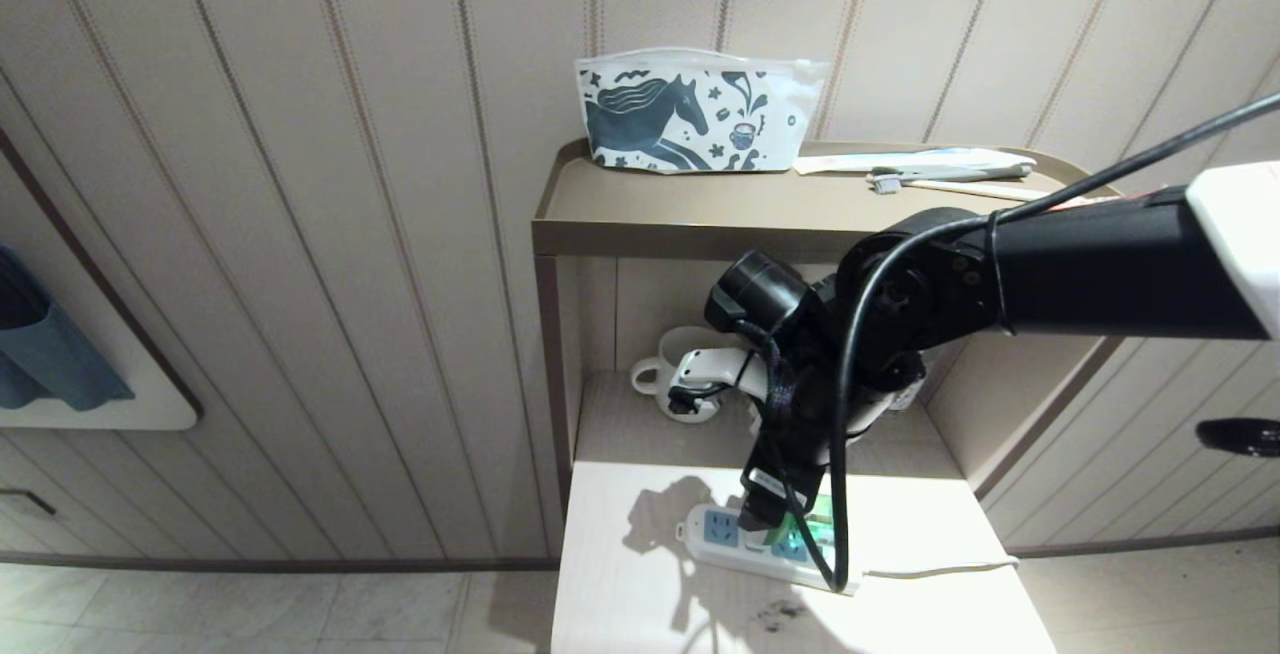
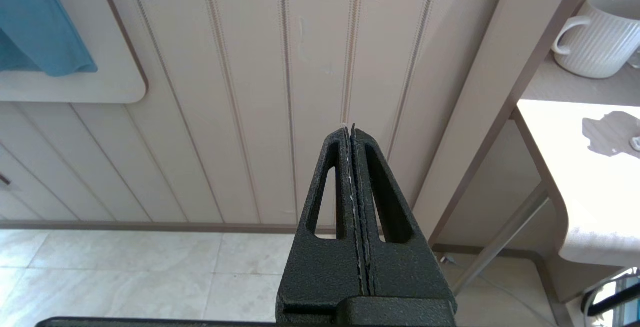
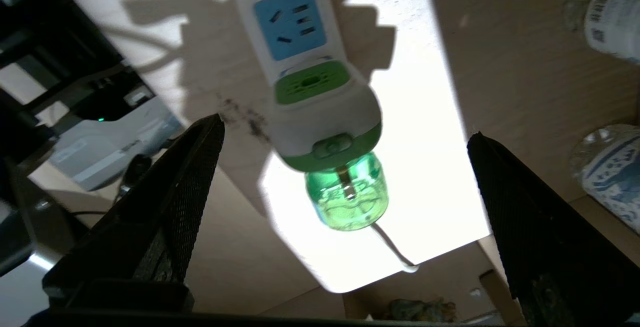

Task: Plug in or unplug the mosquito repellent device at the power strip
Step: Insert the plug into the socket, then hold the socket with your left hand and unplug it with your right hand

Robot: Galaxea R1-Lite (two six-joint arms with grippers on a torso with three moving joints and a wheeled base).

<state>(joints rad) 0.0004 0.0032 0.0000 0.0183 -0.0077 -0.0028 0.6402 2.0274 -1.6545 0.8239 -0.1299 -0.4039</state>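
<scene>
Centrally, the mosquito repellent device [image 3: 327, 117] with green liquid sits plugged into the power strip [image 3: 290, 22]; the right end effector [image 3: 345, 152] gapes wide around it, the left end effector [image 2: 352, 134] is closed.

The right arm [image 1: 1080, 264] is a thick matte black tube with a white section near the shoulder. Black cables loop round its joints. Each hand [image 2: 352, 137] has two black textured fingers [image 3: 165, 217], triangular, the left pair with slotted cut-outs.
</scene>
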